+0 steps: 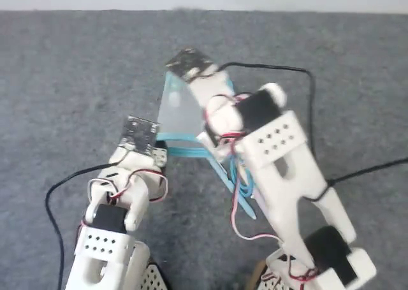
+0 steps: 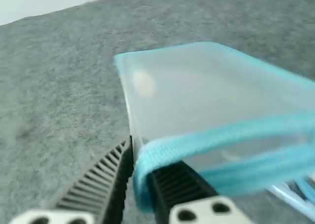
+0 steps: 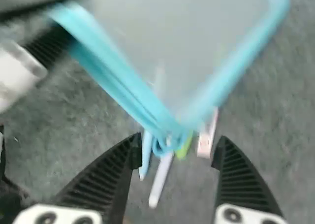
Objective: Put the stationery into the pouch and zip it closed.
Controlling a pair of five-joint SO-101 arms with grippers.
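A translucent pouch [image 1: 177, 111] with a light blue zipper band is held up off the grey table, tilted. My left gripper [image 2: 140, 182] is shut on the blue zipper edge at one corner of the pouch [image 2: 197, 96]; from above, the left gripper [image 1: 157, 153] sits at the pouch's near left corner. My right gripper [image 3: 178, 143] is open, and the opposite corner of the pouch [image 3: 187, 47] with its zipper end hangs between the jaws without touching them. Below that corner lie pens: a white one [image 3: 160, 182], a green one [image 3: 183, 148] and a pink-white one [image 3: 206, 135].
The grey table surface [image 1: 70, 79] stretches around both arms. Black cables [image 1: 280, 68] loop behind the right arm and another [image 1: 64, 181] beside the left arm. Red and white wires [image 1: 241, 194] hang under the right arm.
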